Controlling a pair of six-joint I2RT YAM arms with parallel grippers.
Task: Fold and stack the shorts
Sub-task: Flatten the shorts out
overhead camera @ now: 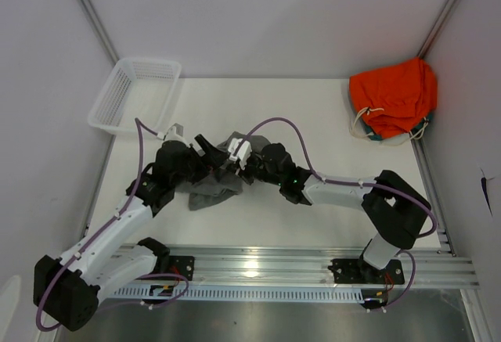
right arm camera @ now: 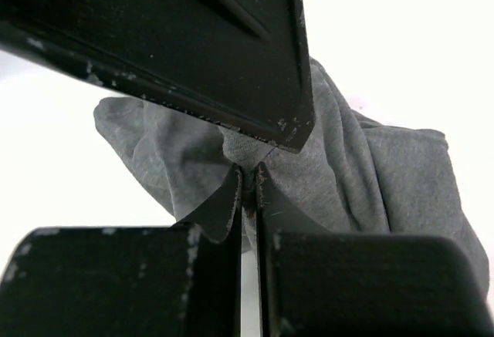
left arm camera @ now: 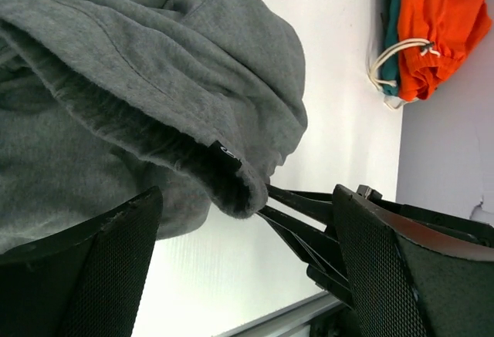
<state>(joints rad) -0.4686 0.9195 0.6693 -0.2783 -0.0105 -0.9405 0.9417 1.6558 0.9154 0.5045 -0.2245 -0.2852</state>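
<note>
— Where to find the shorts [overhead camera: 211, 193] against the right gripper [right arm camera: 248, 183]?

— Pinched right in it, with fingers pressed together on a fold of grey cloth at the centre of the right wrist frame. More cloth spread behind, toward the right edge.

— And against the left gripper [left arm camera: 247, 198]?

— Not gripped there. Fingers spread wide at the lower left and lower right of the left wrist frame. Grey folds filling the upper left beyond them, with a hem drooping between the tips. Cannot tell whether touching.

— Where on the table [overhead camera: 313, 123]?

— Just left of centre in the top frame, under and between both grippers. Well apart from the orange garment [overhead camera: 391, 95] at the upper right and the white basket [overhead camera: 135, 95] at the upper left.

— Pointing which way?

— Crumpled, so no clean line. Roughly running from the pinched fold a short way down and left in the top frame, slumped onto the table there. Showing a small dark tag [left arm camera: 225, 154] on the hem, near the centre of the left wrist frame.
</note>
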